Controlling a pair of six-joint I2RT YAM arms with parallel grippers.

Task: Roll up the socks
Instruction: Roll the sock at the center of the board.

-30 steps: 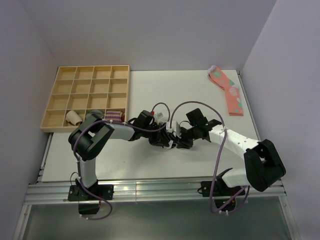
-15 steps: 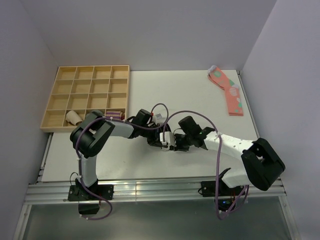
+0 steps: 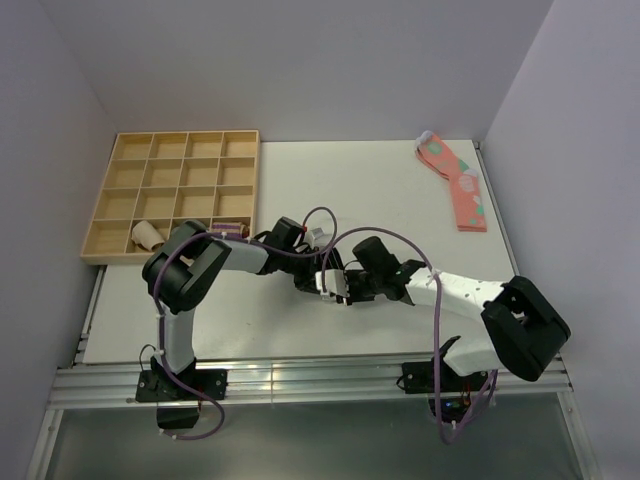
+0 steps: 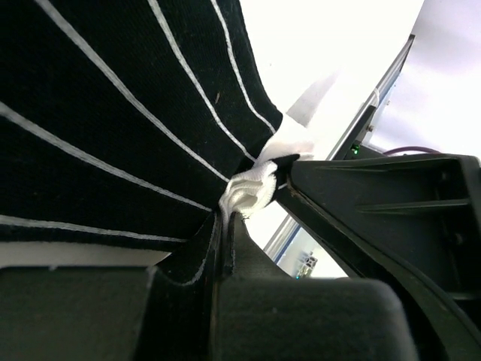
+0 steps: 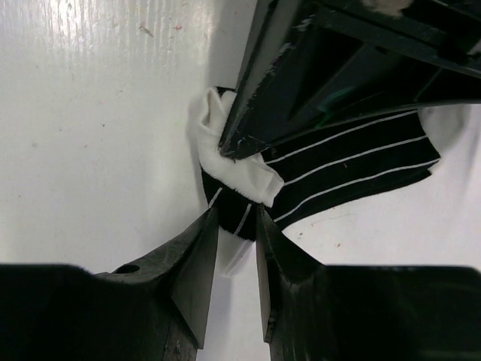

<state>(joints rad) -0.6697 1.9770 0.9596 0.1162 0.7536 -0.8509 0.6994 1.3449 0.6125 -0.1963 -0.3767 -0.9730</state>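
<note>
– Listing the item in hand first: what is it, and where?

– Socks, black, thin white stripes, white trim. They lie at mid-table, just in front of both arms, partly under the fingers.

– Left gripper?

– Jaws closed tight on a bunched tuft of the white trim. Striped cloth drapes away from the pinch.

– Right gripper?

– Jaws part open, at the black hem beside that same white end. The two tools nearly touch.

– Step, as you judge it?

– Starting the roll at the trimmed end. To do it well, I would have one pincer act as an anchor while the other turns the hem over snugly. Both layers should stay aligned and the pull gentle, since knit cloth stretches and a thin nip slips. The crowded fingertips look the likeliest thing to snag.

– Surface?

– Table, white, smooth, faintly scuffed.

– Also present?

– Wooden tray, many compartments, at the far left. It holds a maroon bundle and a cream roll in its near row. Pink socks lie far right, well apart.

– Room?

– Pale walls close in on three sides.
</note>
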